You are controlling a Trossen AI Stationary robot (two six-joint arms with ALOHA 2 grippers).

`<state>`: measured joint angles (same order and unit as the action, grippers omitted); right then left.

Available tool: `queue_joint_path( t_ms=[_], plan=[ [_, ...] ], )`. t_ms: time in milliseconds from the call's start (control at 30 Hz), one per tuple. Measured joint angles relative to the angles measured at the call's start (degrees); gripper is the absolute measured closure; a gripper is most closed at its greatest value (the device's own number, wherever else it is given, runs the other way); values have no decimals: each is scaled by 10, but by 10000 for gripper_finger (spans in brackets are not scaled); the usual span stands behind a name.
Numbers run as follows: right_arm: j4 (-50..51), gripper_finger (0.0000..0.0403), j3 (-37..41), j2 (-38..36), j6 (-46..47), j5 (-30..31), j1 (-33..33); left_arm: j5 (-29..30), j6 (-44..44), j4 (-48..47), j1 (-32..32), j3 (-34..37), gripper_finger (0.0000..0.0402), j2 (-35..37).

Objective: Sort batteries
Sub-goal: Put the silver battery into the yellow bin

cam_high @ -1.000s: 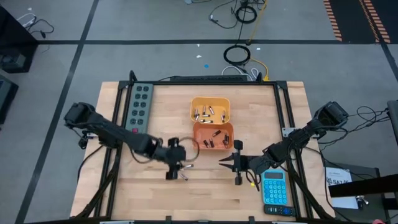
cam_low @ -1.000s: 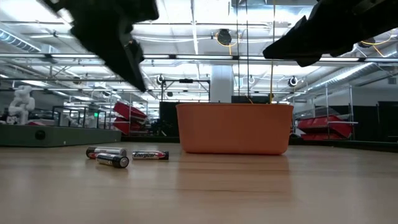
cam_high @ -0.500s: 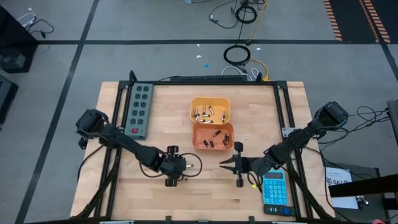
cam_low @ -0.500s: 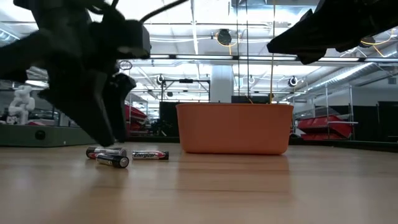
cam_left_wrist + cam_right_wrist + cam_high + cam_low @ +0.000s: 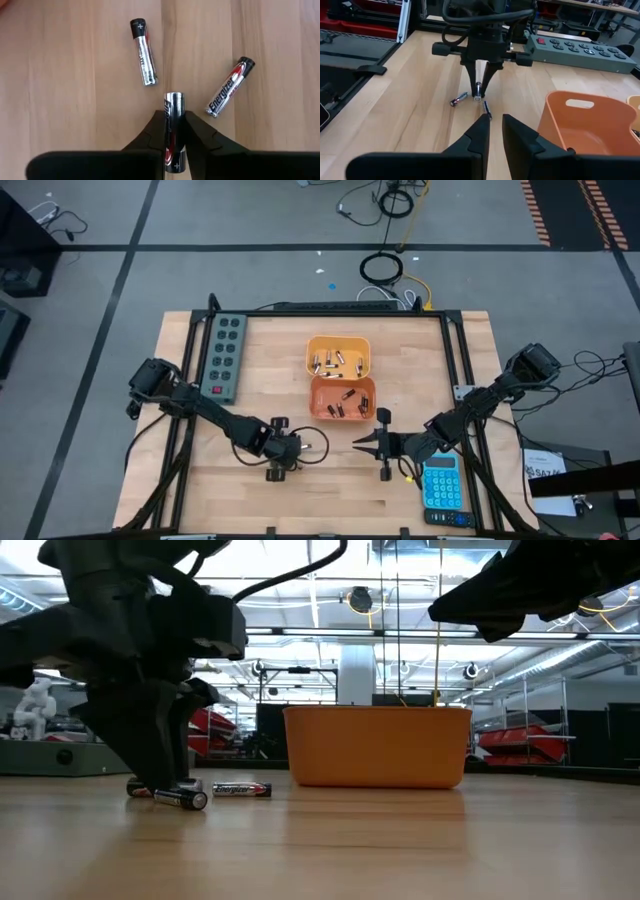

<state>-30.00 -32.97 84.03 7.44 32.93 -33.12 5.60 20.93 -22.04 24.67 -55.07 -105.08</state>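
Note:
Three loose batteries lie on the wooden table left of the orange bins. My left gripper has come down on them and is shut on one battery. The other two batteries lie flat just beyond it. My right gripper hovers to the right of them, pointing at them, with a narrow gap between its fingers and nothing in it. The far yellow-orange bin and the nearer orange bin each hold several batteries. My left gripper pinches the battery's round sides between its two fingers, about mid-length. The fingers come steeply from above and lie across it. The battery lies flat on the table, one end sticking out past the fingertips.
A grey power strip lies at the far left of the table. A blue calculator sits at the near right, beside my right arm. Bare wood runs along the near edge.
My left gripper has gone down to the table onto the loose batteries, tipping more steeply downward, and has shut on one of them. The batteries have stayed where they lay.

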Motion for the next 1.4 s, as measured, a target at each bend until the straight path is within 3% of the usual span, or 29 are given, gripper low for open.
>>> queue_joint_path(
  t_ms=[167, 300, 433, 533, 767, 1067, 1200, 1400],
  plan=[
    [0, 358, 0, 0, -3, 0, 0, 24, -17, -20, 1, 0, 360, 21],
    [0, 358, 0, 0, -6, 0, 0, 93, -43, -80, -12, 0, 360, 65],
    [1, 358, 0, 0, -6, 0, 0, 124, -92, -59, -41, -3, 360, 105],
    [1, 358, 0, 0, -6, 0, 1, 93, -151, 15, -74, -3, 360, 124],
    [-3, 358, 0, 0, -9, 2, 1, -46, -270, 184, -179, -4, 360, 140],
    [-6, 358, -1, 0, -19, 3, 1, -47, -319, 334, -346, -4, 358, 128],
    [-6, 358, -1, 0, -21, 3, 1, -45, -314, 362, -386, -4, 295, 125],
    [-6, 358, -1, 0, -22, 3, 2, -31, -304, 365, -394, -4, 182, 126]
  ],
)
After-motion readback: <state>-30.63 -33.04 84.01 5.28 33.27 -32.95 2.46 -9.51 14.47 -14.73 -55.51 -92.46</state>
